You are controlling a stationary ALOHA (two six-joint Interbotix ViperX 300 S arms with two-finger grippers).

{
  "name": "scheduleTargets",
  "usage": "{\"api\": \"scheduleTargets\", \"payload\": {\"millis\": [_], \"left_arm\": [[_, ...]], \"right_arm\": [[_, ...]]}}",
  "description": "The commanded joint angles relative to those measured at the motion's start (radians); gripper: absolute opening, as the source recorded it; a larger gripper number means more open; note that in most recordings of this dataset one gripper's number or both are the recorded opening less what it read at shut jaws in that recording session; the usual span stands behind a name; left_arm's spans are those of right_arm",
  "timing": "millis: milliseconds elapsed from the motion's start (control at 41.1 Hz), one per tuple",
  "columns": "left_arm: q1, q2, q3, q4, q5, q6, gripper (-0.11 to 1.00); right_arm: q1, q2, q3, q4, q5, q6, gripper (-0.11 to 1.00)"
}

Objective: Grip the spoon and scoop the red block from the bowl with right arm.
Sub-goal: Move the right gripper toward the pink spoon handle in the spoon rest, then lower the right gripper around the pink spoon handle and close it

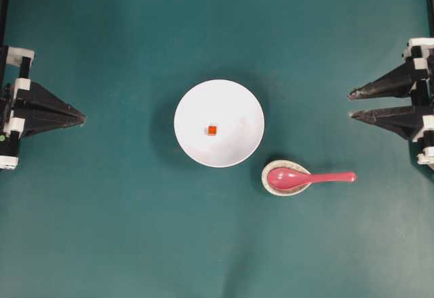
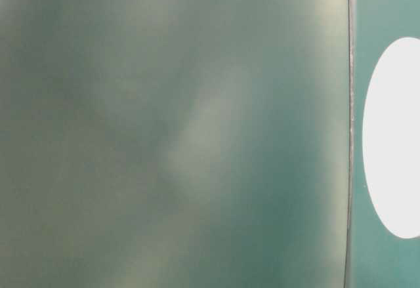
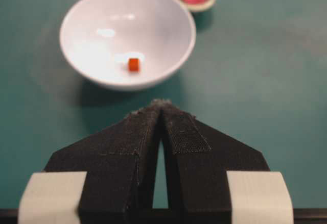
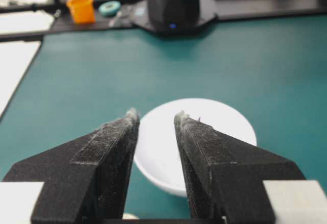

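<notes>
Stage: I'm starting | right gripper (image 1: 350, 105) jaws apart, empty, frame right | spoon (image 1: 308, 177) lying ungripped lower right | red block (image 1: 211, 130) sitting in bowl (image 1: 193, 104)

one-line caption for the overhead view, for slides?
Right gripper open, left gripper shut; red block in bowl, spoon on its rest.

A dark teal desk (image 1: 102, 230) carries the white bowl (image 1: 234, 104) near its middle, between the left gripper (image 1: 83, 117) and the right gripper (image 1: 351, 105). A speckled spoon rest (image 1: 279, 191) sits just beside the bowl, on the right gripper's side.
</notes>
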Motion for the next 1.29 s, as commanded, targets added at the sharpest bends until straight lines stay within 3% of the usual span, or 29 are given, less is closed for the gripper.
{"api": "scheduleTargets", "payload": {"millis": [0, 292, 511, 779, 973, 1265], "left_arm": [[-0.003, 0.006, -0.029, 0.003, 0.006, 0.002, 0.00], [0.005, 0.008, -0.028, 0.003, 0.018, 0.002, 0.00], [0.038, 0.006, -0.029, 0.003, 0.035, 0.002, 0.00], [0.049, 0.008, -0.028, 0.005, 0.061, 0.009, 0.00], [0.049, 0.008, -0.028, 0.003, 0.064, 0.011, 0.00], [0.048, 0.008, -0.028, 0.005, 0.064, 0.015, 0.00]], "right_arm": [[0.015, 0.008, -0.015, 0.003, -0.017, 0.002, 0.43], [0.066, 0.017, 0.058, 0.028, -0.120, 0.005, 0.42], [0.123, 0.072, 0.132, 0.071, -0.299, 0.005, 0.42], [0.189, 0.238, 0.202, 0.147, -0.505, 0.005, 0.43], [0.267, 0.359, 0.239, 0.232, -0.623, 0.005, 0.42], [0.362, 0.469, 0.282, 0.348, -0.738, 0.003, 0.42]]}}
